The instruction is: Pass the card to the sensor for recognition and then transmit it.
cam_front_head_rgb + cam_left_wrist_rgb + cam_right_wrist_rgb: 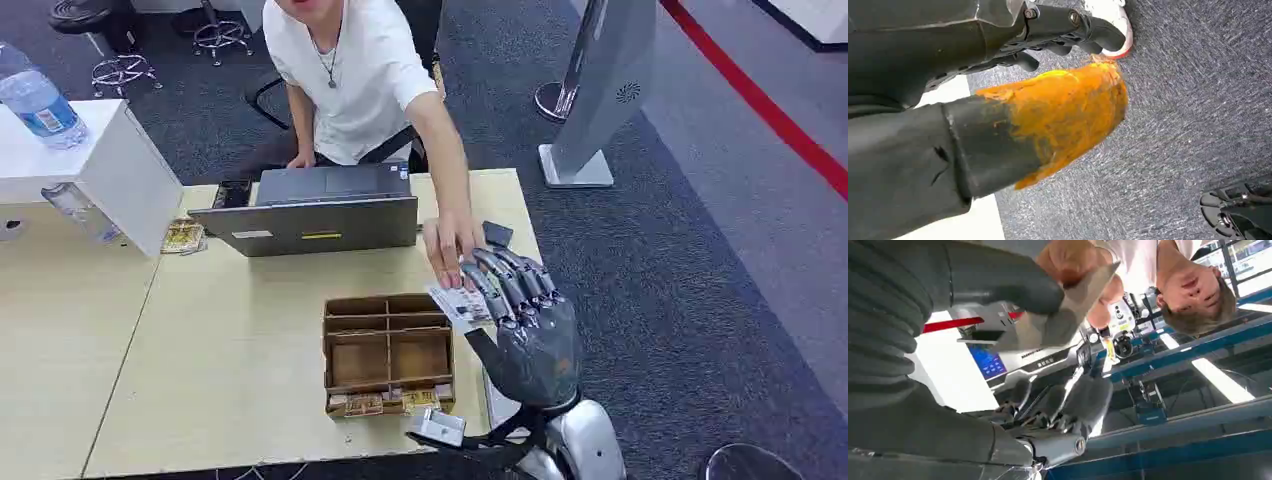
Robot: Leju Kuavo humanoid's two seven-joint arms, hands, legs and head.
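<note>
Above the right end of the table point(230, 370), the right hand point(525, 320) is raised with the card point(458, 302) not yet gripped between thumb and fingers. The card's far end is held by the hand of a person point(448, 245) reaching over from behind a laptop point(310, 212). Just beside the card, below it, a compartmented cardboard box point(388, 352) is seen on the table. The left hand point(1068, 30) is seen over grey carpet with fingers open, nothing held.
</note>
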